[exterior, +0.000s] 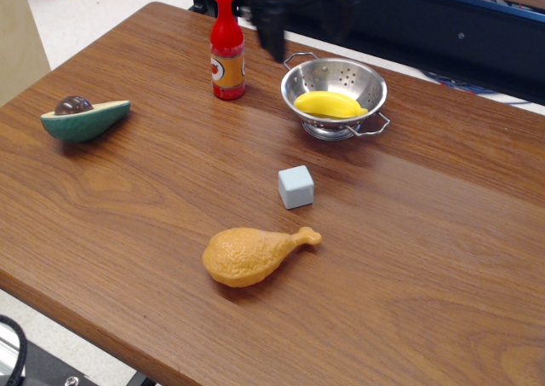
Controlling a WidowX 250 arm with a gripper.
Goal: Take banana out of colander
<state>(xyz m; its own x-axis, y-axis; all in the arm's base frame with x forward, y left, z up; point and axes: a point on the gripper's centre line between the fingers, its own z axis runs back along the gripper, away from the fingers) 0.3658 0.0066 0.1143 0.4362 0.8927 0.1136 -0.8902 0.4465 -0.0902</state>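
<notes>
Your gripper hangs blurred above the colander's far rim, its fingers spread and holding nothing. Just below and slightly nearer you, the banana lies inside the bowl. It looks light, rigid and slick, so pinch across its thick middle, clear of the steel wall.

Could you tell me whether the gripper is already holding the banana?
No, the banana lies untouched inside the colander, while the blurred gripper hovers above and behind it.
</notes>
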